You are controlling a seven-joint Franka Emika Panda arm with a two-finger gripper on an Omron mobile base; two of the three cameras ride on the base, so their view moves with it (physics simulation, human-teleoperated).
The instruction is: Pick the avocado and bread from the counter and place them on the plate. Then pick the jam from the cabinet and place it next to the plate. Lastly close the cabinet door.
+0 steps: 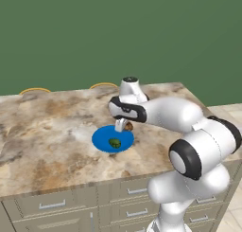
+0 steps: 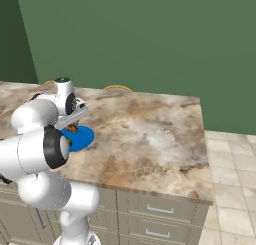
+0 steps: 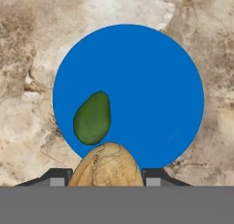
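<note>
The bread (image 3: 106, 166), pinched in the hand (image 3: 106, 179) above the plate (image 3: 151, 81) beside the avocado (image 3: 92, 118), now needs lowering and release.

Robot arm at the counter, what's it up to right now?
The arm holds the bread in its gripper, jaws shut on it, above the blue plate on the marbled counter. The avocado already lies on the plate. The bread is not yet set down.
</note>
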